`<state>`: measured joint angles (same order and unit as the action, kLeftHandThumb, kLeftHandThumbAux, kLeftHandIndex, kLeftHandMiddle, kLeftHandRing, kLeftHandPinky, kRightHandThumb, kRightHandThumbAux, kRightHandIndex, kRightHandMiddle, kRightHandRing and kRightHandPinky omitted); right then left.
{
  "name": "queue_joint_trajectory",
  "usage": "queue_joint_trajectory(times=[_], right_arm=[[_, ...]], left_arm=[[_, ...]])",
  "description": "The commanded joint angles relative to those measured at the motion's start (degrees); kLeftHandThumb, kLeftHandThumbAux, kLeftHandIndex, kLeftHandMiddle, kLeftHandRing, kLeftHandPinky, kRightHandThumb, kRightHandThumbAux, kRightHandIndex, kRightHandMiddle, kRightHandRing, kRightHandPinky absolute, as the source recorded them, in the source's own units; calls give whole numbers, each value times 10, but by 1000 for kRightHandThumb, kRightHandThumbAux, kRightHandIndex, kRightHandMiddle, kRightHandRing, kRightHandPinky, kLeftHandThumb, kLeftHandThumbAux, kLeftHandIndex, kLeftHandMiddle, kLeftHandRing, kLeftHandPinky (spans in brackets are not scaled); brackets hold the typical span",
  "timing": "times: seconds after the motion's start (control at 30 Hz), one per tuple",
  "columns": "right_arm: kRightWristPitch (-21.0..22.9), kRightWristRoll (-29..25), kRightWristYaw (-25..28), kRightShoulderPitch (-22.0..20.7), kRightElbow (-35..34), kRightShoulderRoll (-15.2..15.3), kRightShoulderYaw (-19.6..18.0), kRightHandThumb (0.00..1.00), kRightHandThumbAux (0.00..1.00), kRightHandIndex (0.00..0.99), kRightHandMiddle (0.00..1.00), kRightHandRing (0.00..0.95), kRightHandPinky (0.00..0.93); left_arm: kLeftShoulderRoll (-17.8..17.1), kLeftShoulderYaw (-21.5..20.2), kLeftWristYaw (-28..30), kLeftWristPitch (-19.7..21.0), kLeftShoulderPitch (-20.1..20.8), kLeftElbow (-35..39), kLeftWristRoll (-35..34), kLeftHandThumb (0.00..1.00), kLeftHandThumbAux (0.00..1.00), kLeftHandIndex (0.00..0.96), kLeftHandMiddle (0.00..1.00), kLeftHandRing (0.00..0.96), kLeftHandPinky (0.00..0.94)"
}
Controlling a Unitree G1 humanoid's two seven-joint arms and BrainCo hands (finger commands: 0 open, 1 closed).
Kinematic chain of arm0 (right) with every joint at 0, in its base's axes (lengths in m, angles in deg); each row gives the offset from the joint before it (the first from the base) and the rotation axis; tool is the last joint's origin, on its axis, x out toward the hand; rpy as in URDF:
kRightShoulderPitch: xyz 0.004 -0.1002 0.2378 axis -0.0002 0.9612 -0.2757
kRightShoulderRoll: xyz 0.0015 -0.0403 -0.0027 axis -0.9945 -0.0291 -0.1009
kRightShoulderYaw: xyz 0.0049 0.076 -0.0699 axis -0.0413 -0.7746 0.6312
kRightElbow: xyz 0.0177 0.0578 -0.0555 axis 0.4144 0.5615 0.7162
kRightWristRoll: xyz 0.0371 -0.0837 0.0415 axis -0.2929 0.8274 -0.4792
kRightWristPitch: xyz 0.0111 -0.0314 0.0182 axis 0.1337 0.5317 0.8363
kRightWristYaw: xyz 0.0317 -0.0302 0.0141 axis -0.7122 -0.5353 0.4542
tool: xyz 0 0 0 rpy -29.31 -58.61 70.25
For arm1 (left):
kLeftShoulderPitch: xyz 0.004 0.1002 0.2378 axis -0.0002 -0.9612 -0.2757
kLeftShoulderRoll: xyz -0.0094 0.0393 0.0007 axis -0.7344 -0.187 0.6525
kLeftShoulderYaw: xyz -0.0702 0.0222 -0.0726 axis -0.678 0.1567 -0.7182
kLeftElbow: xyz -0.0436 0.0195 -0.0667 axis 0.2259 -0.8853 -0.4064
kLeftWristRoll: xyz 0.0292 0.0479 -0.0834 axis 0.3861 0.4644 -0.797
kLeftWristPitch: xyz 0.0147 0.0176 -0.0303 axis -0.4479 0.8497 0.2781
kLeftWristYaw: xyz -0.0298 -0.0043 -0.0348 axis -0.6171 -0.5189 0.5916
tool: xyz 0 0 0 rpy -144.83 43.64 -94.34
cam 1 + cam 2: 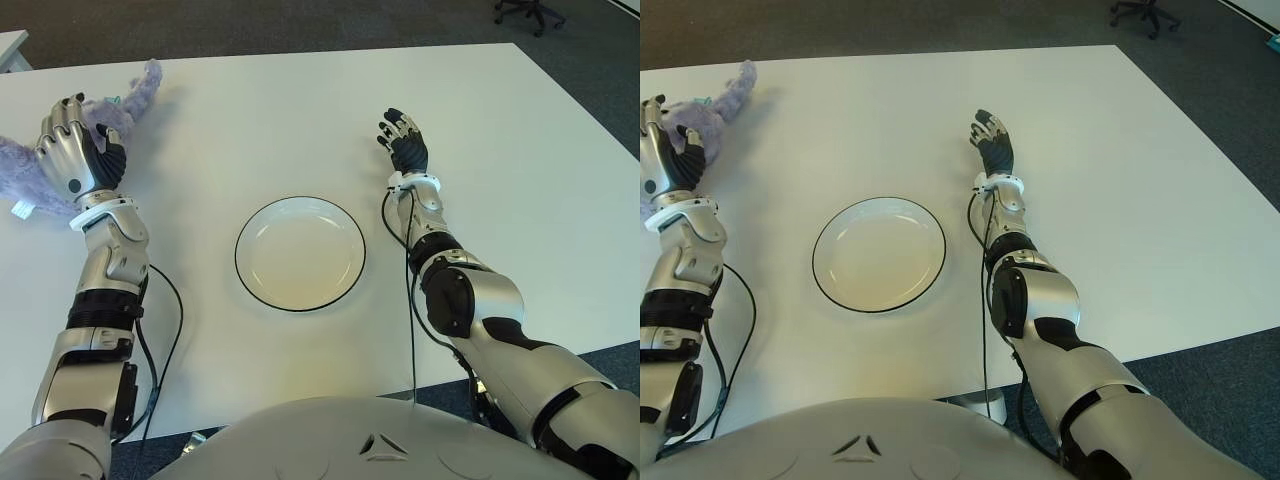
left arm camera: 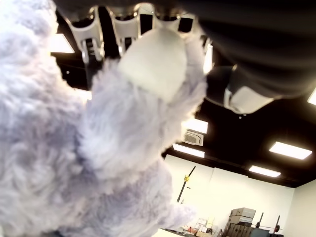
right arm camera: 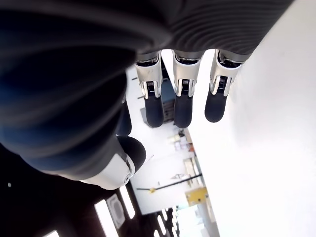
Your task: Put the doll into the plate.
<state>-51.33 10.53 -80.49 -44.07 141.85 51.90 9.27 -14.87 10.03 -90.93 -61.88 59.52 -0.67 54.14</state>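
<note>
- Fluffy lilac plush doll (image 1: 30, 160), upper left of the frame: long, soft pile.
- Round white plate with black rim (image 1: 300, 252), centre: smooth, glossy glaze.
- White table top (image 1: 520, 190): smooth, matt.
- Left hand (image 1: 78, 152): silver shell, black pads.

My left arm reaches forward on my far left side, and my left hand (image 1: 75, 150) is there with its back turned up and the fingers bent down. My right arm is stretched forward too, and my right hand (image 1: 405, 143) is open, fingers relaxed and a little curved, holding nothing.
</note>
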Motion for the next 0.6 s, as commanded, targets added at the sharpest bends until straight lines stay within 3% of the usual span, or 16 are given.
queue_joint_trajectory(times=[0.03,0.6], right_arm=[[17,-5,-3,32,20,-6,-2,680,769,199,153,129,148],[16,-6,-4,32,18,-6,-3,686,772,195,158,134,154]], left_arm=[[-4,8,15,1,4,-14,-10,699,411,139,159,175,228],[-3,12,24,-6,11,-31,-29,670,394,150,184,211,272]])
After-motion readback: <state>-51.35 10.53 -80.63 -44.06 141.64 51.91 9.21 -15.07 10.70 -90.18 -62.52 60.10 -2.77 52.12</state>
